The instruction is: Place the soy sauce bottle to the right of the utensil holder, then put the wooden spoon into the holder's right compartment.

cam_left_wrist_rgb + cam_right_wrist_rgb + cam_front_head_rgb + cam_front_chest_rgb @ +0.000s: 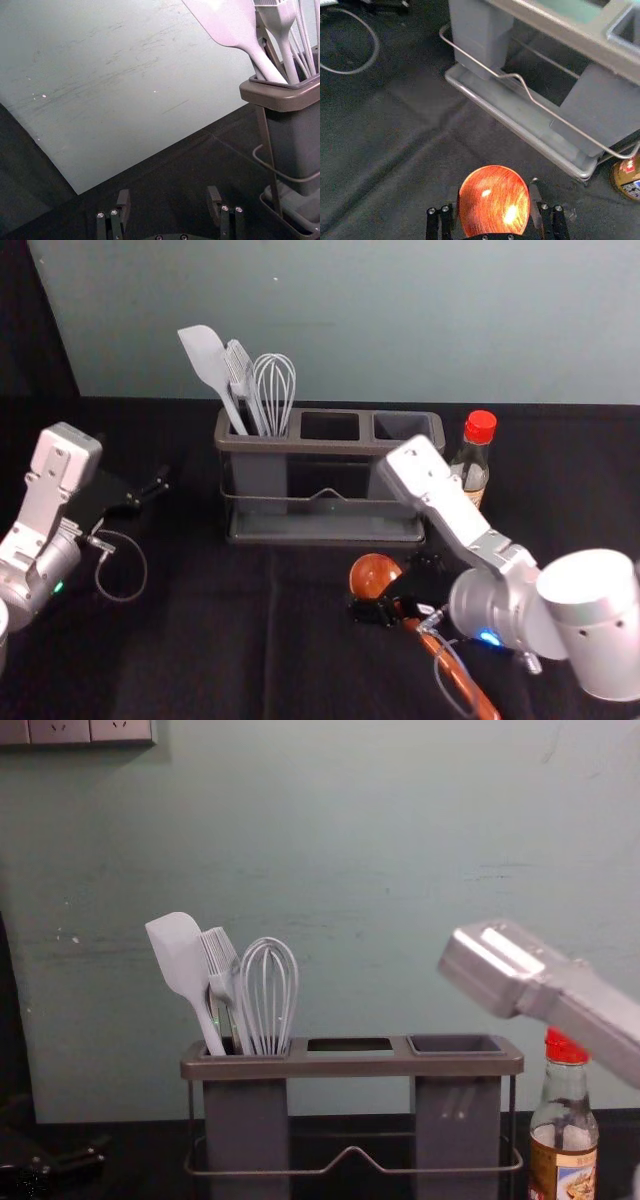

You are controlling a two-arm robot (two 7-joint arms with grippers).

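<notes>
Utensil holder [300, 445] stands upright on counter [200, 650], w/ 3 utensils in its L compartment: spatula [204, 355], brush [239, 368] & whisk [274, 385]. Red-capped soy sauce bottle [473, 465] stands upright just beside holder's R end. Wooden spoon [372, 574] is in front of holder, bowl end nearer it, handle slanting toward view's bottom R. R hand [396, 590] is at spoon, right by bowl. L hand [145, 495] is off to L of holder, apart from it.
</notes>
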